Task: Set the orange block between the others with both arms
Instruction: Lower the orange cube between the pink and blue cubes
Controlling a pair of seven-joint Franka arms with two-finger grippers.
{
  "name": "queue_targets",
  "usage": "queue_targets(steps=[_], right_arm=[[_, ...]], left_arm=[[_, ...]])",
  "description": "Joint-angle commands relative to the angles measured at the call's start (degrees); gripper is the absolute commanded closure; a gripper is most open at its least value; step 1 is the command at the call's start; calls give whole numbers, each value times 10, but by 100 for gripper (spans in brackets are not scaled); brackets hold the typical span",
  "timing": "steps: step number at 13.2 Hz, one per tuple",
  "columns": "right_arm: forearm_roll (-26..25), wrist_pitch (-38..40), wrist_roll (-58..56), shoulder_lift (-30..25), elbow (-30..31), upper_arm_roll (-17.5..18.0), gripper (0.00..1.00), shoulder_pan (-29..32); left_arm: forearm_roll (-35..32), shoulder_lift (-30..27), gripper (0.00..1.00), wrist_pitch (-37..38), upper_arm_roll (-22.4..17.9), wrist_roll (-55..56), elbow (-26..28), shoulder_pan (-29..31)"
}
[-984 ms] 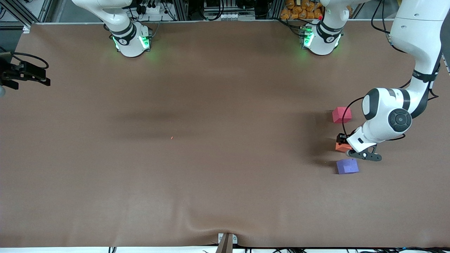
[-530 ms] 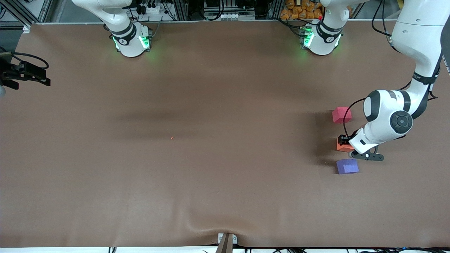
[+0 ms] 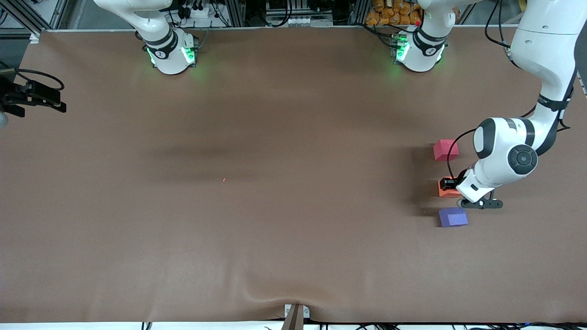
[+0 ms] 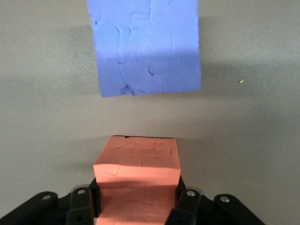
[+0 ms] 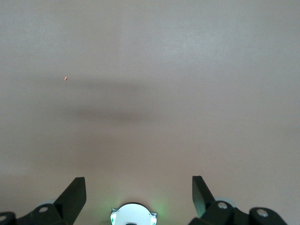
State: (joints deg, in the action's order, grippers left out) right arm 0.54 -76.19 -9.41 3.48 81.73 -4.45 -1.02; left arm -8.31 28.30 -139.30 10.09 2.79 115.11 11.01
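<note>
A: Left gripper (image 3: 451, 184) is down at the left arm's end of the table (image 3: 275, 206), fingers clenched on the orange block (image 3: 445, 189). In the wrist view the block (image 4: 137, 180) sits squarely in the jaws.

B: And where's that block against the others?

A: Right in the gap. From the orange one, the red cube (image 3: 445, 150) is at twelve o'clock in the front view, farther from the camera; the purple cube (image 3: 453, 217) is at six, nearer. Orange is closer to purple, not touching either.

B: So nearly done?

A: Looks like it. Placement seems made; what's left, I'd judge, is letting go and lifting clear without nudging it.

B: The right arm?

A: Waiting. Right gripper (image 5: 138, 191) hangs over bare table, fingers spread wide, holding nothing.
</note>
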Motion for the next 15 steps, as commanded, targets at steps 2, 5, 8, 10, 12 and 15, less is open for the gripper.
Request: queue_targets(steps=[2,5,8,10,12,15], right_arm=[[-10,-2,-5,-1,1,0,0,-2],[-10,-2,-5,-1,0,0,0,-5],[-10,-2,-5,-1,0,0,0,-4],[-10,-2,-5,-1,0,0,0,-3],[-10,-2,-5,-1,0,0,0,-3],[-3,-1,-7,-1,-1,0,0,0]], left_arm=[[-12,3,100,-6,4,18,3,2],[-13,8,31,-6,4,20,2,2],[-12,-10,0,2,6,23,1,1],[-12,-48,0,57,14,45,-8,2],[-7,-78,0,131,36,63,-36,3],[15,-139,0,244,67,89,-91,6]])
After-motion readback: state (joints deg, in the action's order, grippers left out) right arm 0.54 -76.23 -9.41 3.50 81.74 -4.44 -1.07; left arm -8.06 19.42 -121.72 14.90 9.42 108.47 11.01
